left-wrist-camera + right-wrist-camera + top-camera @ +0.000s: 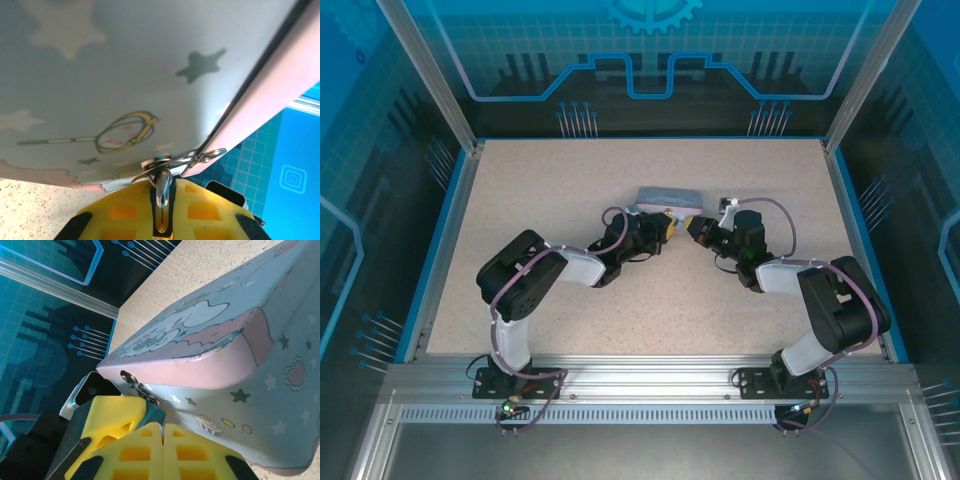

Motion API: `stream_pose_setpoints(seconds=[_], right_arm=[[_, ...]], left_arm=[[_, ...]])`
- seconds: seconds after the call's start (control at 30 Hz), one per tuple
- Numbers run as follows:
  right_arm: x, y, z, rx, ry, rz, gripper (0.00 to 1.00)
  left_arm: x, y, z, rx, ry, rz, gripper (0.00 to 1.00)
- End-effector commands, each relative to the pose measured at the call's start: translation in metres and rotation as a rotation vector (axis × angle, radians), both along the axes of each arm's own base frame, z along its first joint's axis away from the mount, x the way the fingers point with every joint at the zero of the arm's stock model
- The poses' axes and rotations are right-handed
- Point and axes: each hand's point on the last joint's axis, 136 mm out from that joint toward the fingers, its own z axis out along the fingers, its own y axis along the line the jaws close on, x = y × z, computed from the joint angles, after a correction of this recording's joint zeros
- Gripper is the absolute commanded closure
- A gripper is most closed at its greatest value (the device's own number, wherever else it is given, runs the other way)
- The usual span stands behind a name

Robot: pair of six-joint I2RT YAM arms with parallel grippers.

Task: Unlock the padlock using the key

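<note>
Left gripper jaws clamping, seemingly, the padlock at tin hasp; right gripper jaws clenched together

**Tin ahead of both grippers, padlock at its clasp**

The pale blue rectangular tin box lies on the speckled beige table, just ahead of both sets of fingertips. The tin's small metal clasp is directly in front of the left gripper. The tiny dark metal padlock sits between its fingers. The right gripper, jaws together, sits just beside the left one.
</note>
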Motion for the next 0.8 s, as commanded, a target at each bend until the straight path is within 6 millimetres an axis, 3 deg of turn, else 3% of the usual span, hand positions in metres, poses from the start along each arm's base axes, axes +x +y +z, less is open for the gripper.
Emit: stream_pose_setpoints(seconds=[0.0, 0.5, 0.77], right_arm=[[-0.022, 0.013, -0.031, 0.006, 0.119, 0.109, 0.97], [-0.021, 0.016, -0.034, 0.040, 0.118, 0.173, 1.00], [-0.025, -0.008, -0.024, 0.035, 0.074, 0.191, 1.00]], left_arm=[[-0.004, -0.012, 0.024, -0.080, -0.054, -0.040, 1.00], [-0.005, -0.013, 0.023, -0.067, -0.059, -0.057, 1.00], [-0.013, -0.003, 0.015, 0.056, -0.099, -0.128, 1.00]])
